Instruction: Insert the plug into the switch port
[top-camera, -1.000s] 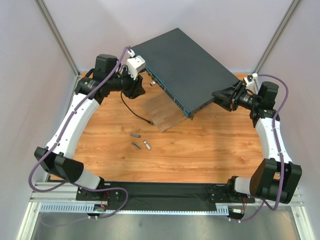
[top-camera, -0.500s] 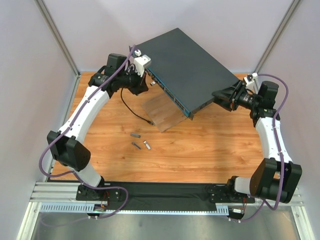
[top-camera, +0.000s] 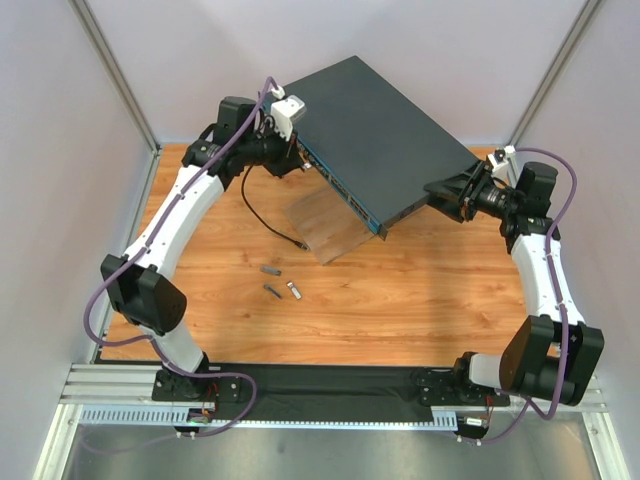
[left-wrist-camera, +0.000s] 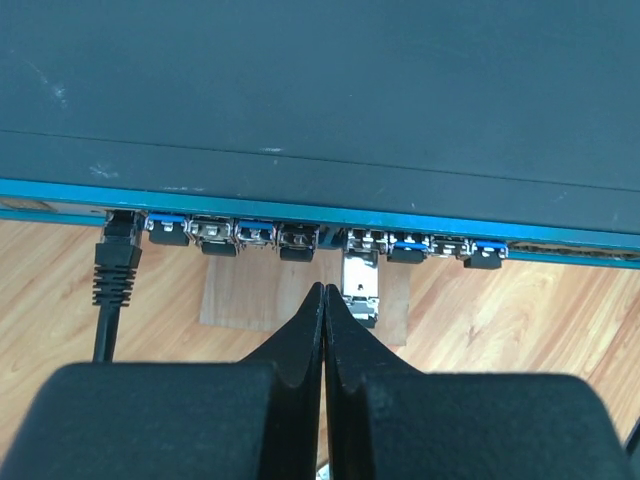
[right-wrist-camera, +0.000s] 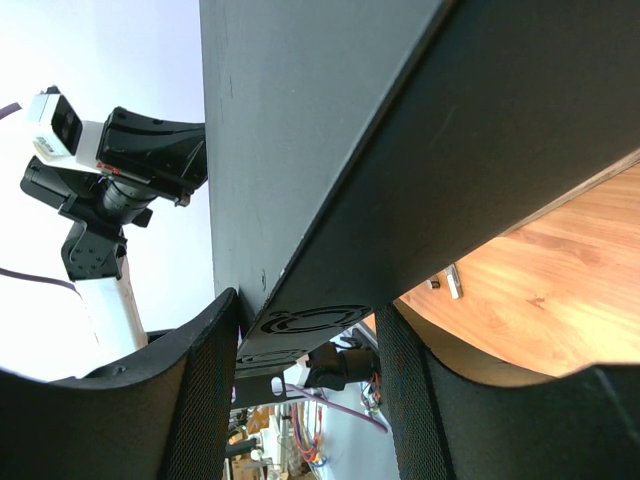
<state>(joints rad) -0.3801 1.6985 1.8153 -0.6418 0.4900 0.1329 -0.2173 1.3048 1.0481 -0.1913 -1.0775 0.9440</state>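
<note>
Well above your orange-brown wooden tabletop (top-camera: 420, 300) is held the large, flat, dark grey switch with a teal-blue front edge (top-camera: 385, 140) at its far side. A pale wooden board (top-camera: 322, 228) lies below that front edge. Your right fingers (right-wrist-camera: 205, 400) are clamped across the switch's right end. Your left fingers (left-wrist-camera: 300, 345) are pressed together and empty, their tips just left of the small silver plug (left-wrist-camera: 360, 288). The plug sits in a middle port with its rear protruding. A black cable (left-wrist-camera: 115, 275) occupies the leftmost port.
</note>
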